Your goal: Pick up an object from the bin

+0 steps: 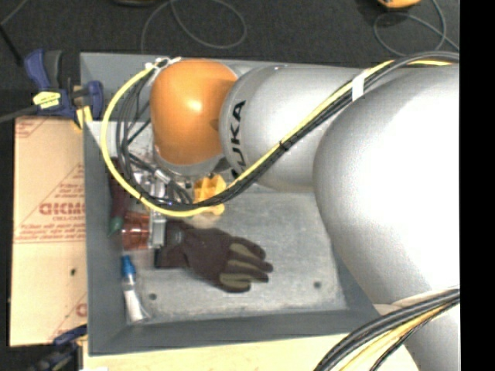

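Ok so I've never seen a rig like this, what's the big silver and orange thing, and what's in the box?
It's a robot arm, silver with an orange cover, filmed from above. It reaches from the right into a grey metal bin. Its pincer sits low at the bin's left, by a reddish-brown thing. Also there: a dark glove, a white tube with a blue cap, and something yellow under the arm. Whether anything is held, I can't tell.

Dark brown glove (213,257), olive fingertips
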Action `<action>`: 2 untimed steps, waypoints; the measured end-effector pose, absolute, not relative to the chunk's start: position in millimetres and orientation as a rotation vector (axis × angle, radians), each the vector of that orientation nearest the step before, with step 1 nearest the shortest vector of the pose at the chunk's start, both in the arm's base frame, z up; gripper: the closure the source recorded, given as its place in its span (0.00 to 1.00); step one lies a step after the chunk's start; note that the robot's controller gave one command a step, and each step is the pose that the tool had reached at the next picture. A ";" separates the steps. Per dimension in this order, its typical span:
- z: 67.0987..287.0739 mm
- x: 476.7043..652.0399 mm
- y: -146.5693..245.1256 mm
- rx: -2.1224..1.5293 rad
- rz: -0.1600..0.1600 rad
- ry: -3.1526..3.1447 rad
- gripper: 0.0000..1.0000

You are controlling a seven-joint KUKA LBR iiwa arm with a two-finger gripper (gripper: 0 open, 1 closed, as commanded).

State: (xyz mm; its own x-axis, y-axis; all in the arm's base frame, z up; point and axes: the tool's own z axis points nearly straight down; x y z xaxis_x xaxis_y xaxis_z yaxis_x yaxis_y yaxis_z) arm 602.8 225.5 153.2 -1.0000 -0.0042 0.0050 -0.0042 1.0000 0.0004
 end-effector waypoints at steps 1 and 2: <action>158.4 604.8 224.6 0.001 -0.003 -3.144 0.00; 134.8 600.5 180.1 0.071 -0.003 -3.142 0.00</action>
State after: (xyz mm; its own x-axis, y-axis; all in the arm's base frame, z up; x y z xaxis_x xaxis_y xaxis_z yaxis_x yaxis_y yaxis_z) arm 600.5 180.1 134.8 -0.9990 -0.0449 -0.0014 -0.0449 0.9990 0.0022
